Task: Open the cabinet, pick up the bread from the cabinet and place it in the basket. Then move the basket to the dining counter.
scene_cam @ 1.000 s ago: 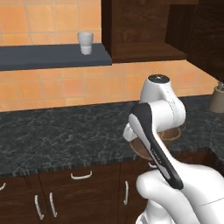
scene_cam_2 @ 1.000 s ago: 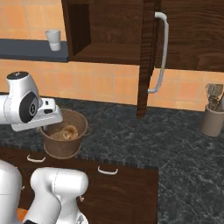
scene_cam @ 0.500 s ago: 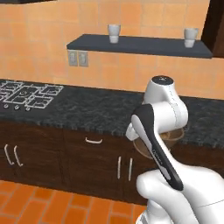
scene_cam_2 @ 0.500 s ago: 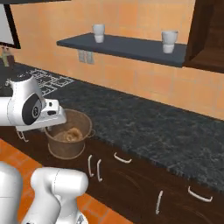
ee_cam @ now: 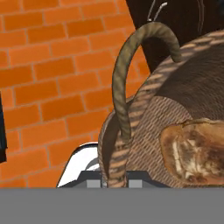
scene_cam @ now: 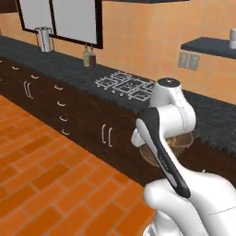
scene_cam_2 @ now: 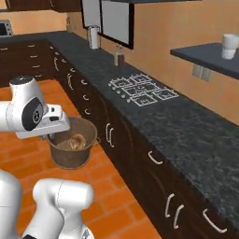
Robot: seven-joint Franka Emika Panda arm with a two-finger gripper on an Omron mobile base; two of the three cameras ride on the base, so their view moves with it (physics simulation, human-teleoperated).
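My gripper (scene_cam_2: 55, 134) is shut on the rim of the brown woven basket (scene_cam_2: 70, 150), which hangs in the air in front of the low cabinets, over the orange floor. The golden-brown bread (scene_cam_2: 74, 141) lies inside it. In the hand view the basket's rim and a curved side handle (ee_cam: 131, 65) rise just past my gripper (ee_cam: 116, 180), with the bread (ee_cam: 194, 151) on the woven bottom at the right. From the left base view my arm covers most of the basket (scene_cam: 179, 142). The cabinet and the dining counter are out of view.
A long black veined counter (scene_cam_2: 186, 130) with a gas hob (scene_cam_2: 142, 89) runs over dark low cabinets (scene_cam: 60, 110). A paper-towel roll (scene_cam: 44, 39) and bottles (scene_cam: 89, 56) stand by the window. A wall shelf holds a white cup (scene_cam_2: 228, 45). Orange brick floor (scene_cam: 41, 184) lies open to the left.
The whole picture has swung: the base has turned and moved along the counter, bringing the hob, window and floor into view. The basket with the bread stays in my shut gripper.
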